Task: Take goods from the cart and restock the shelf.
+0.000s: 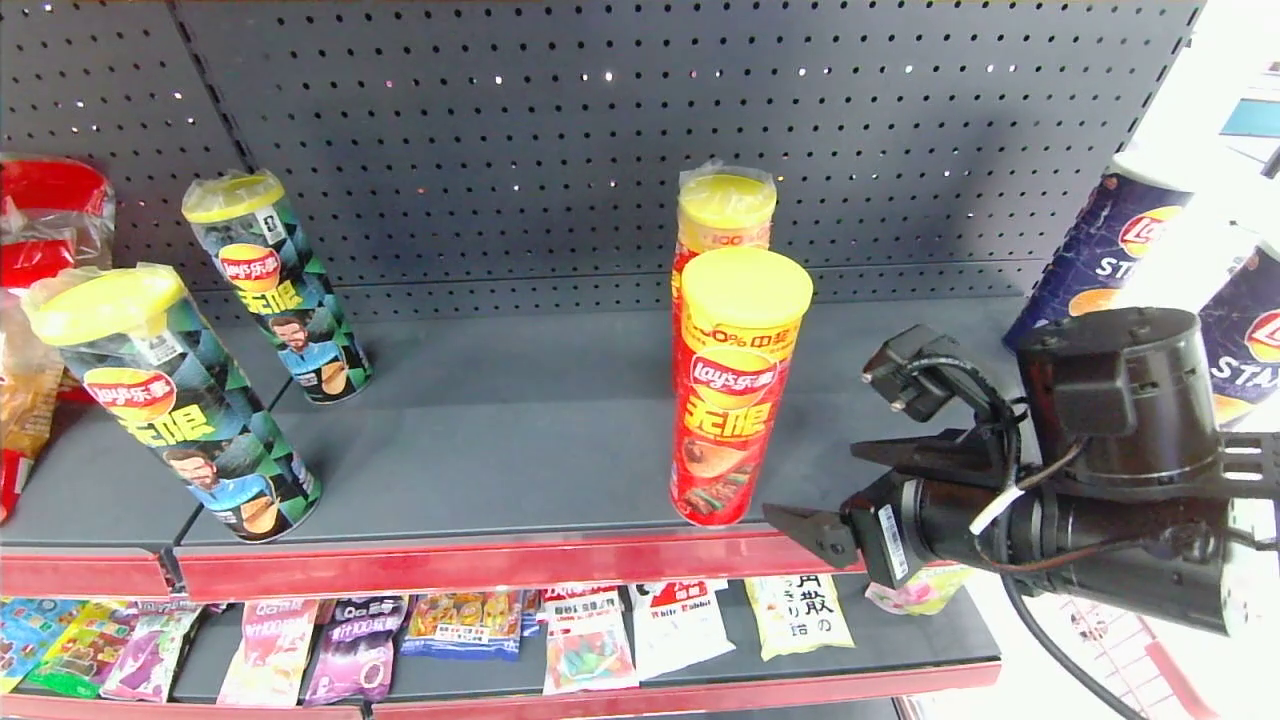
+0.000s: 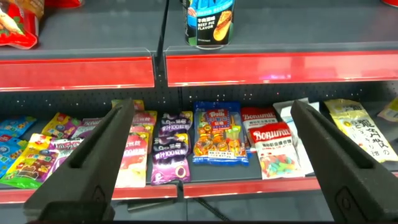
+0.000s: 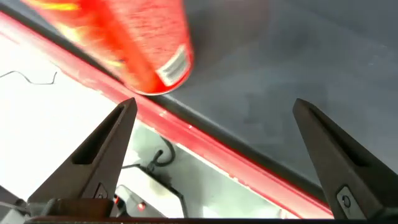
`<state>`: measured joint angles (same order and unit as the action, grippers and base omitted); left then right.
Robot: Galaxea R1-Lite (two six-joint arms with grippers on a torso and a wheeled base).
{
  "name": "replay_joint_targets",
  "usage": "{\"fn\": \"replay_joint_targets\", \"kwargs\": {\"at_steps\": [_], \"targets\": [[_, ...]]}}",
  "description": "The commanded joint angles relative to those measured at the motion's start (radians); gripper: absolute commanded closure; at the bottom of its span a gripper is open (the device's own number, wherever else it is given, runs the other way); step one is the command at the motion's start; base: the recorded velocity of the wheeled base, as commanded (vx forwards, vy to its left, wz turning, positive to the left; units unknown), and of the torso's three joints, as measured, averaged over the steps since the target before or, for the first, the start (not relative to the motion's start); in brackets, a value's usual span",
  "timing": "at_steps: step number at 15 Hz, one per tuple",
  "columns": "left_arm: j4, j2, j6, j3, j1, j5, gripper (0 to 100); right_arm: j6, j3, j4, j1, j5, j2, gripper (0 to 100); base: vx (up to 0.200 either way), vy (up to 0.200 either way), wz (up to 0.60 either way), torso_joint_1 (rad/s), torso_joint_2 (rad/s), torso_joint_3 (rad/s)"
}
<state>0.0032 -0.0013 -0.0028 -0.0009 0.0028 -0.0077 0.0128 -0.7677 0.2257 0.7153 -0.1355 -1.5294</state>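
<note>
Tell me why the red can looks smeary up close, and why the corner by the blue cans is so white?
Right wrist view: the red can is very close and smeared. Head view: it is crisp, but bright light washes out the blue cans at the right edge. Left wrist view: the bags look clear.

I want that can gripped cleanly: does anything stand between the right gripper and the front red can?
Nothing visible does. The right gripper, open, sits beside the front red can at the shelf edge, with open space between them. Another red can stands directly behind it.
</note>
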Motion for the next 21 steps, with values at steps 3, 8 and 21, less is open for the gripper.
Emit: {"fn": "replay_joint_targets", "kwargs": {"at_steps": [3,8,21], "targets": [[0.0,0.001,0.0,0.001,0.0,0.0,0,0.0,-0.004,0.001,0.016,0.001,-0.015,0,0.0,0.0,0.0,0.0,0.0,0.0],[0.0,0.001,0.0,-0.001,0.0,0.0,0,0.001,-0.012,0.006,0.039,0.001,-0.038,0,0.0,0.0,0.0,0.0,0.0,0.0],[0.0,0.001,0.0,-0.001,0.0,0.0,0,0.001,-0.041,0.05,-0.004,-0.006,-0.097,0,0.0,0.0,0.0,0.0,0.0,0.0]]}}
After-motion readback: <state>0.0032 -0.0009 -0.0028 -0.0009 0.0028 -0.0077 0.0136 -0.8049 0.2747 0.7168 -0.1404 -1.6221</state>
